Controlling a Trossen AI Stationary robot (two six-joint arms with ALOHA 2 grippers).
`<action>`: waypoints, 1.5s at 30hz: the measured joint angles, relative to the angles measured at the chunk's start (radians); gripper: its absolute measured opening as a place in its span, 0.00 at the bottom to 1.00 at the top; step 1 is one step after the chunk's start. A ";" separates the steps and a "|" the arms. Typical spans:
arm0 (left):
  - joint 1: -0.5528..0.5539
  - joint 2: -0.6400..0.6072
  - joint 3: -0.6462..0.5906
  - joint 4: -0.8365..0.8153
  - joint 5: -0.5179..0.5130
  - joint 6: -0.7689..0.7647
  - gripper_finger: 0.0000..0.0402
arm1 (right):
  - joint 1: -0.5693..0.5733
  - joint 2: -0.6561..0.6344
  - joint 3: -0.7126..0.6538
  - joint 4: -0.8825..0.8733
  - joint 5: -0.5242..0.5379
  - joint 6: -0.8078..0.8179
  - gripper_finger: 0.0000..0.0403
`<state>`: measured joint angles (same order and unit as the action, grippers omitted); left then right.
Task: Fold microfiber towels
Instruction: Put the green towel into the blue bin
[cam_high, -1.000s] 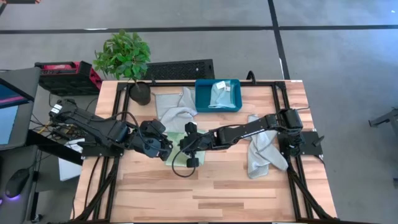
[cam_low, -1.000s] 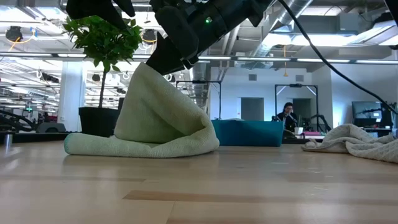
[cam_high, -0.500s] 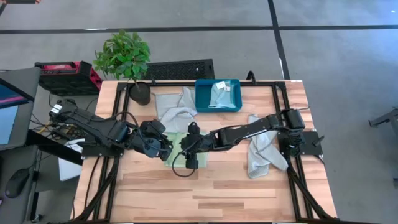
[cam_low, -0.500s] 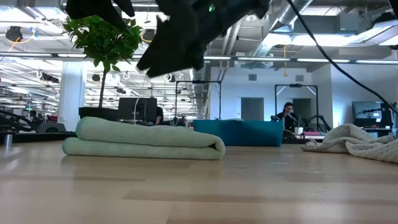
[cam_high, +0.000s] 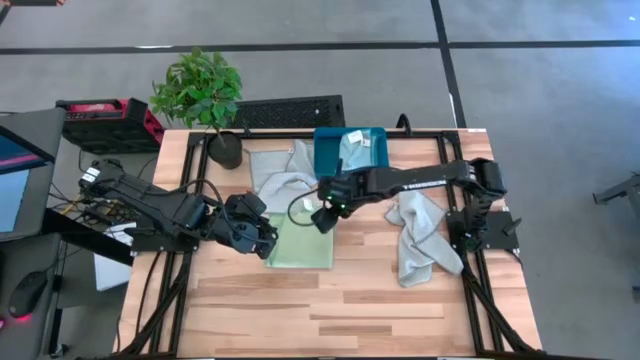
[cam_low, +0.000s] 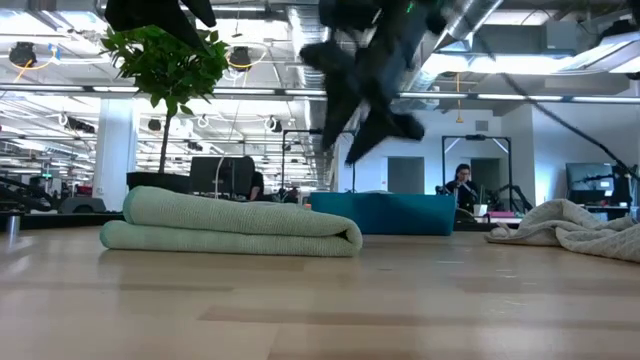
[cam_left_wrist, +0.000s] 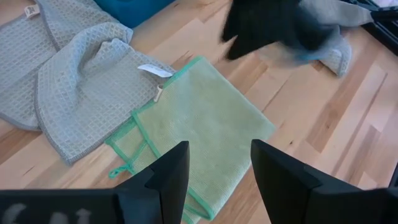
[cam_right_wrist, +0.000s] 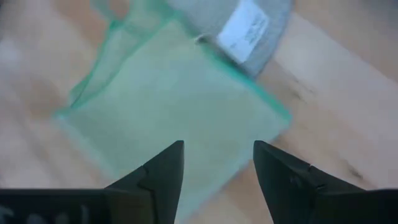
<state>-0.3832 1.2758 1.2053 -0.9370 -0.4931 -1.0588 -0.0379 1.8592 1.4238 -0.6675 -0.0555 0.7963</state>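
Observation:
The light green microfiber towel (cam_high: 303, 245) lies folded in two flat on the table's middle, its rounded fold (cam_low: 350, 238) to one side. My left gripper (cam_high: 266, 238) hovers open over the towel's left edge; the towel (cam_left_wrist: 205, 124) shows beyond its fingers. My right gripper (cam_high: 322, 217) hangs open above the towel's far right corner (cam_right_wrist: 273, 115), well clear of it in the low view (cam_low: 372, 110). Neither gripper holds anything. A crumpled pale grey towel (cam_high: 280, 172) lies just beyond the green one, its white tag (cam_left_wrist: 153, 70) showing.
A teal bin (cam_high: 325, 160) at the far middle holds a light blue towel (cam_high: 355, 150). A second pale grey towel (cam_high: 420, 235) lies bunched at the right. A potted plant (cam_high: 200, 95) stands at the far left corner. Bare wood stretches along the near edge.
My right gripper has laid the raised half of the green towel over, opened and let go. It then drew back toward the table's far edge. The towel, which stood up in a peak, now lies flat in two layers.

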 joint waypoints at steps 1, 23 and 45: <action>0.000 0.000 0.000 0.000 0.000 0.000 0.41 | -0.010 0.016 -0.006 -0.002 -0.001 0.012 0.54; 0.000 0.000 -0.001 0.002 0.013 0.007 0.41 | -0.054 0.214 -0.006 0.040 -0.140 0.042 0.54; 0.000 0.000 -0.001 0.006 0.013 0.007 0.41 | -0.061 0.215 -0.008 0.035 -0.044 0.067 0.52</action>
<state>-0.3832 1.2758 1.2045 -0.9314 -0.4797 -1.0515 -0.0987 2.0738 1.4162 -0.6328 -0.0991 0.8638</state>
